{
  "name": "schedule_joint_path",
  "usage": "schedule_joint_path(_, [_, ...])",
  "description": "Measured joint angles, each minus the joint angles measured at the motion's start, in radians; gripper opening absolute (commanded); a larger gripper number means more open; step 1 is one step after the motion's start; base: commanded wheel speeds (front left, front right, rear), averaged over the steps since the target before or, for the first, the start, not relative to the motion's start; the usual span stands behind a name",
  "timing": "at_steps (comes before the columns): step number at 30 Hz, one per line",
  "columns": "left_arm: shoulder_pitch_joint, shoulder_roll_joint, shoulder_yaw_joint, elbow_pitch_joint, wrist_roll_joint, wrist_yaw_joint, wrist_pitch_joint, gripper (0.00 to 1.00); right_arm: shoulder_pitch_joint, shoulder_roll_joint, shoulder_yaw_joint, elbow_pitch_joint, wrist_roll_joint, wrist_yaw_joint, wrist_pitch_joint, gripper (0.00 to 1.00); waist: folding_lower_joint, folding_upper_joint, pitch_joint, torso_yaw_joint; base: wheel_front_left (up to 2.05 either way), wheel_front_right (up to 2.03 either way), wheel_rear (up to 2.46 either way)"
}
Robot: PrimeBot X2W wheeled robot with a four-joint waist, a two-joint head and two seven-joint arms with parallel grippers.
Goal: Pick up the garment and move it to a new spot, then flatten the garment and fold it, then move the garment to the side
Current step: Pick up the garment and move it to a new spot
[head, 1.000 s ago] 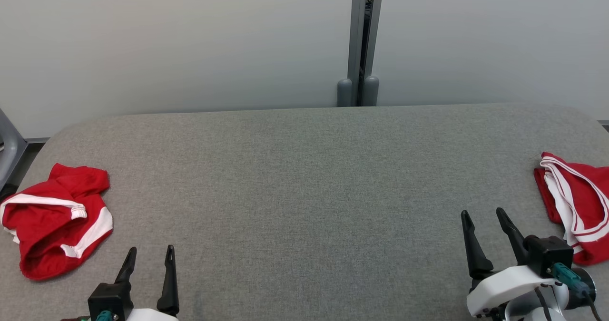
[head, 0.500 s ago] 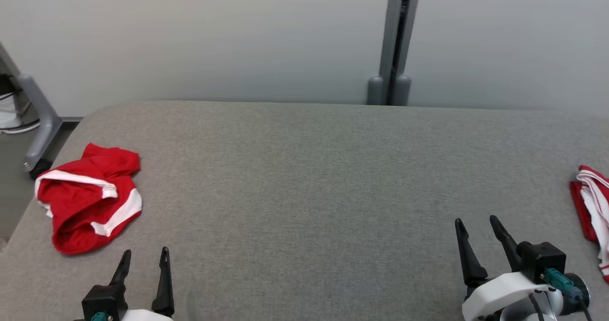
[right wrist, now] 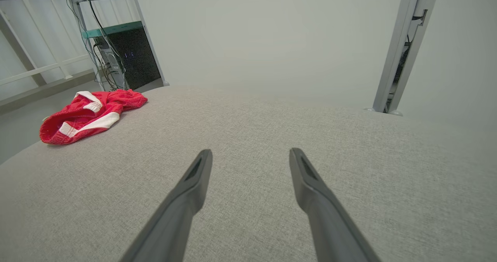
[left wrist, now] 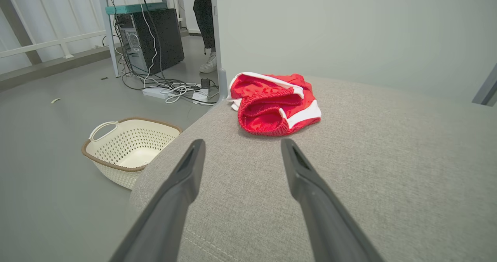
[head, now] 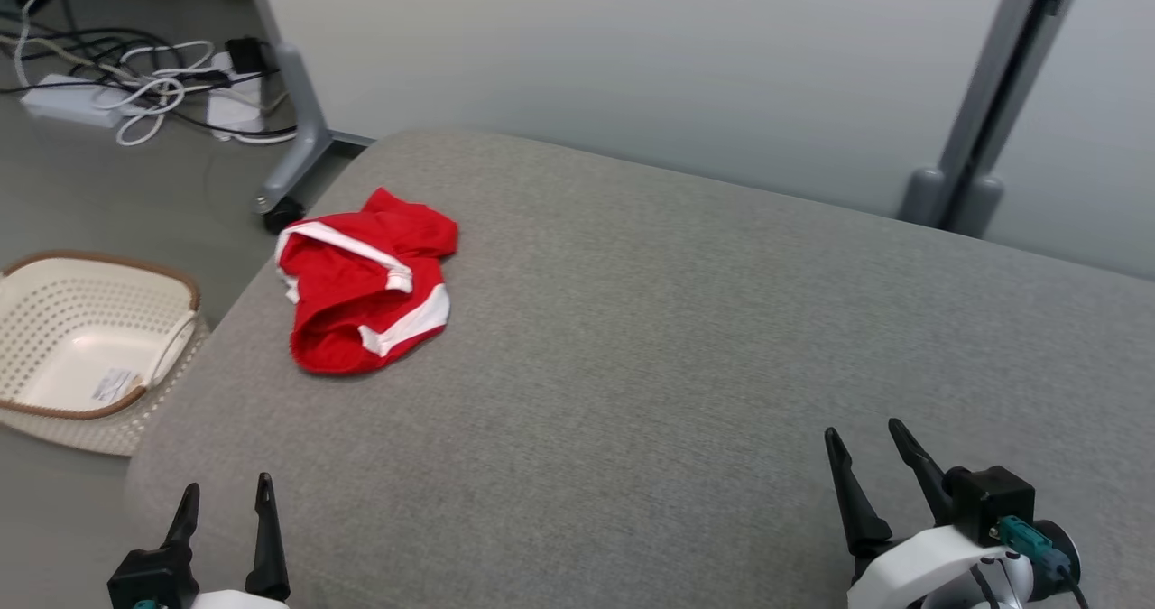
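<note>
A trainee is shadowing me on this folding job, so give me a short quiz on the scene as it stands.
1. True or false: the crumpled red garment with white trim lies on the grey fabric-covered table.
2. Where does the cream perforated plastic basket stand? A on the table; B on the floor beside the table; C on the garment.
3. Fill in: the left pincer and the right pincer are both ___.
Key: 1 true; 2 B; 3 open.
</note>
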Motion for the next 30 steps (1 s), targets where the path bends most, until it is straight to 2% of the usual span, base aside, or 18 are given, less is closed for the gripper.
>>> schedule_joint_path(7, [0.008, -0.001, 0.044, 0.006, -0.021, -0.004, 0.0, 1.0, -0.011, 0.0, 0.043, 0.001, 0.009, 0.0, 0.0, 1.0, 0.0, 0.0, 0.01, 0.121, 0.0, 0.0, 0.0])
schedule_joint_path(11, [0.022, 0.0, 0.068, 0.0, -0.037, -0.002, 0.0, 1.0, -0.037, 0.002, 0.072, 0.013, 0.008, 0.0, 0.0, 1.0, 0.0, 0.0, 0.031, 0.146, 0.0, 0.0, 0.0])
schedule_joint_path(18, [0.024, 0.0, 0.074, 0.009, -0.048, -0.006, 0.0, 1.0, -0.048, 0.001, 0.08, 0.022, 0.0, 0.0, 0.0, 1.0, 0.0, 0.0, 0.045, 0.15, 0.0, 0.0, 0.0])
schedule_joint_path(22, [0.005, -0.001, 0.065, 0.049, -0.071, -0.033, 0.0, 1.0, -0.045, 0.0, 0.066, 0.018, -0.013, 0.0, 0.0, 1.0, 0.0, 0.0, 0.051, 0.143, 0.0, 0.0, 0.0])
schedule_joint_path(30, [-0.182, 0.011, 0.081, 0.205, -0.087, -0.083, 0.0, 1.0, -0.083, 0.001, 0.058, -0.013, -0.083, 0.0, 0.0, 1.0, 0.0, 0.0, 0.126, 0.086, 0.0, 0.0, 0.0])
